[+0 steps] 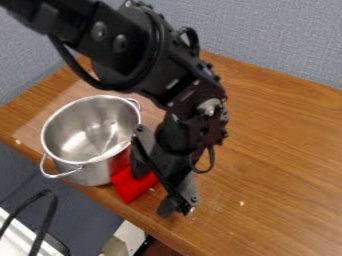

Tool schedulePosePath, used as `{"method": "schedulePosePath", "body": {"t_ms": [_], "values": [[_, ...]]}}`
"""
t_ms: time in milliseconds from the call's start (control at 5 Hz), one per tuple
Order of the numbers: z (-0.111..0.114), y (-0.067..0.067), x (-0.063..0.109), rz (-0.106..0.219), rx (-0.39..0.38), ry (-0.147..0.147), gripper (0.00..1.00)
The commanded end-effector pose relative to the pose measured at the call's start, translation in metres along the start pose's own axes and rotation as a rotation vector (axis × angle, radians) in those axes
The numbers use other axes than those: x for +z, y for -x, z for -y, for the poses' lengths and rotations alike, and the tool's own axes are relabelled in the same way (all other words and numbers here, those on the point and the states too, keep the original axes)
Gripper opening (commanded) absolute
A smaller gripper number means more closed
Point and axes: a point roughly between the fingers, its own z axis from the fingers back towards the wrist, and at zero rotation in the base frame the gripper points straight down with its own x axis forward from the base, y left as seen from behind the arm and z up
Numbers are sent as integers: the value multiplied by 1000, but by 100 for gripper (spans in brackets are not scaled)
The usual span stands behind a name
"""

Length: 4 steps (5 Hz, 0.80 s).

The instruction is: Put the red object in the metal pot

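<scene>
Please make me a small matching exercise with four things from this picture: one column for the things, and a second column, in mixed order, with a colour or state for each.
Things:
1. metal pot
2. red object
3. gripper
4. table

Descriptions:
A. brown wood
B. black, jaws open, pointing down
C. shiny, nothing inside
D. lies on the table beside the pot

Pairs: 1-C, 2-D, 3-B, 4-A
</scene>
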Motion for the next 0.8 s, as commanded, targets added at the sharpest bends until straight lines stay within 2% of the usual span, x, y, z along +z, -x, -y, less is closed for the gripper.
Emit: {"method": "schedulePosePath", "body": {"t_ms": [0, 600], "values": [[-9, -6, 7, 27, 13, -12, 100], [-17, -4, 14, 32, 22, 0, 100]]}}
